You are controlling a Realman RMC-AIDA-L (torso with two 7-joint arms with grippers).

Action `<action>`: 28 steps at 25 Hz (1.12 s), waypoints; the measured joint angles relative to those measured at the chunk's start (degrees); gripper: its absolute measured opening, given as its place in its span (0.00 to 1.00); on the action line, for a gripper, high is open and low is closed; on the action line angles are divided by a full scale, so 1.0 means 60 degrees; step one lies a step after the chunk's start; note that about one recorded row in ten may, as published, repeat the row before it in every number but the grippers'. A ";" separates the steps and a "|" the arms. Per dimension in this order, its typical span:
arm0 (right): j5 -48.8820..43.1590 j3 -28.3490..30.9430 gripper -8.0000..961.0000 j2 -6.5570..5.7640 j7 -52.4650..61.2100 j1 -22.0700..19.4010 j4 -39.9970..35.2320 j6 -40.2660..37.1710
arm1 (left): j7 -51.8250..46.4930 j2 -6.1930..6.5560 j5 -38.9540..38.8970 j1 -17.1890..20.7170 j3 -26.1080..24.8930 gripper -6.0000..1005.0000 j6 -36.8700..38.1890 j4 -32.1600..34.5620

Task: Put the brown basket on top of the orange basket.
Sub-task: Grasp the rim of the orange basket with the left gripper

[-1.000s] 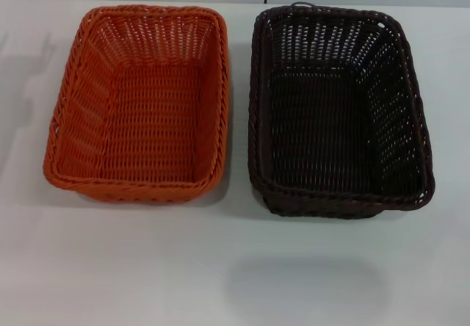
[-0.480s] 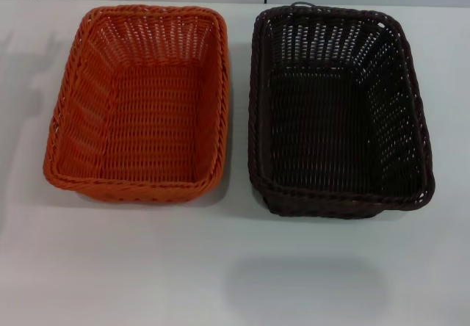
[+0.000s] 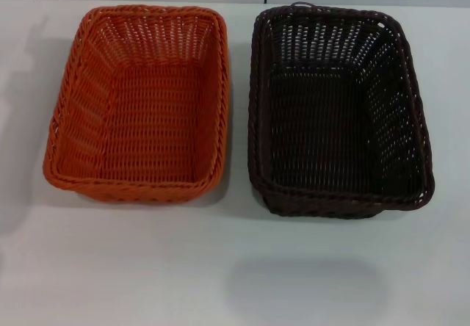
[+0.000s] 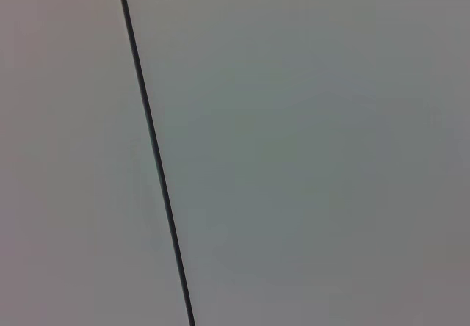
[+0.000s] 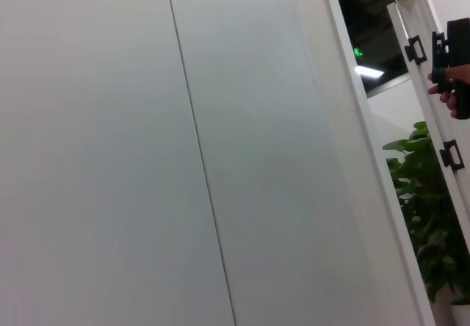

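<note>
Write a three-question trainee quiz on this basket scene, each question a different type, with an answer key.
1. True or false: the brown basket already sits on the orange basket.
2. In the head view, the orange basket lies on the robot's: A) left B) right C) far side, behind the brown one.
3. Fill in: both baskets stand upright and ____ on the white table, with nothing inside.

Key:
1. False, they stand side by side, apart.
2. A
3. empty

Neither gripper is in view.

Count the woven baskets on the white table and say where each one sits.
2. The orange basket sits on the robot's left, the brown basket beside it on the right, apart; none appear hidden.
</note>
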 joint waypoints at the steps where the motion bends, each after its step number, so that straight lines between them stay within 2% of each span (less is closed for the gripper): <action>1: 0.0000 0.0001 0.84 0.0001 0.0000 -0.0002 0.0009 0.0004 | 0.0072 -0.0128 0.0054 -0.0018 -0.0112 0.81 0.0048 -0.0078; 5: 0.0000 0.0000 0.84 0.0003 0.0000 -0.0006 -0.0009 0.0010 | 0.0501 -0.0572 0.0137 -0.0039 -0.0540 0.81 0.0177 -0.0241; 7: 0.0000 0.0000 0.84 -0.0003 0.0000 -0.0007 0.0000 0.0019 | 0.1018 -0.0838 0.0148 -0.0004 -0.0843 0.81 0.0431 -0.0299; 8: 0.0000 0.0000 0.84 -0.0006 0.0000 -0.0006 0.0015 0.0017 | 0.1398 -0.1049 0.0148 0.0023 -0.1130 0.81 0.0638 -0.0389; 10: 0.0000 0.0000 0.84 -0.0007 0.0000 -0.0004 0.0021 -0.0022 | 0.1831 -0.1206 0.0120 0.0028 -0.1421 0.80 0.0992 -0.0675; 14: 0.0000 0.0001 0.84 -0.0007 0.0000 -0.0014 0.0058 -0.0029 | 0.1878 -0.1199 0.0101 -0.0030 -0.1585 0.80 0.1683 -0.1191; 15: 0.0000 0.0001 0.84 -0.0003 0.0000 -0.0014 0.0060 -0.0034 | 0.1905 -0.1209 0.0101 -0.0082 -0.1846 0.80 0.2457 -0.1640; 16: 0.0000 0.0001 0.84 -0.0003 0.0000 -0.0014 0.0060 -0.0034 | 0.1905 -0.1209 0.0101 -0.0082 -0.1846 0.80 0.2457 -0.1640; 18: 0.0000 0.0002 0.84 0.0005 0.0000 -0.0027 0.0056 -0.0040 | 0.2185 -0.1229 0.0082 -0.0121 -0.2088 0.80 0.3421 -0.2176; 20: 0.0000 0.0001 0.84 0.0013 0.0000 -0.0065 0.0049 -0.0047 | 0.3202 -0.1252 -0.0008 -0.0183 -0.2289 0.80 0.4839 -0.2961; 24: 0.0000 0.0001 0.84 0.0014 0.0000 -0.0058 0.0009 -0.0048 | 0.4118 -0.1296 -0.0679 -0.0321 -0.2438 0.80 0.5115 -0.3423; 26: 0.0000 0.0000 0.84 0.0014 0.0000 -0.0031 0.0004 -0.0048 | 0.4250 -0.1283 -0.1584 -0.0363 -0.2424 0.80 0.4225 -0.3168; 27: 0.0000 -0.0006 0.84 0.0014 0.0000 -0.0014 0.0000 -0.0048 | 0.4250 -0.1283 -0.1584 -0.0363 -0.2424 0.80 0.4225 -0.3168; 28: 0.0000 -0.0020 0.84 0.0014 0.0000 -0.0004 -0.0003 -0.0048 | 0.4249 -0.1256 -0.1883 -0.0390 -0.2426 0.80 0.3681 -0.2909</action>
